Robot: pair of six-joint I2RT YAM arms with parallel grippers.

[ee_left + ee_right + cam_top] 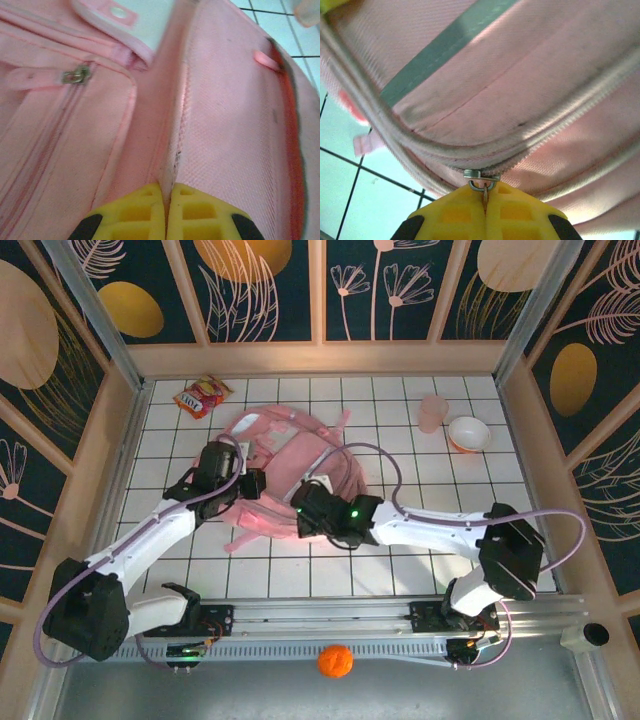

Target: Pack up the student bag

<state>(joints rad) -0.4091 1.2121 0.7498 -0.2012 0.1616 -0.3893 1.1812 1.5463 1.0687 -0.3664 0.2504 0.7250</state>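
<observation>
**A:** Where is the bag?

**B:** The bag (300, 455) lies flat on the tiled table (400, 575), a little left of the middle. Both arms reach onto it.

**A:** What is the left gripper doing?

**B:** The left gripper (166, 192) sits on the bag's left part. Its yellow pads are pressed together with a thin pink fabric edge of the bag pinched between them. A metal slider (76, 75) sits on a closed zip further up the bag, apart from the pads.

**A:** And the right one?

**B:** The right gripper (485, 196) is at the bag's near edge, towards its right. Its jaws are closed on the zip pull (481, 176), whose small ring disappears between the pads. The zip track curves away above it.

**A:** What else is on the table?

**B:** A red snack packet (202, 396) lies at the far left, just beyond the bag. A pink cup (432, 413) and a white bowl (468, 433) stand side by side at the far right, well apart from the bag. An orange ball (335, 661) rests by the front rail, between the arm bases.
</observation>
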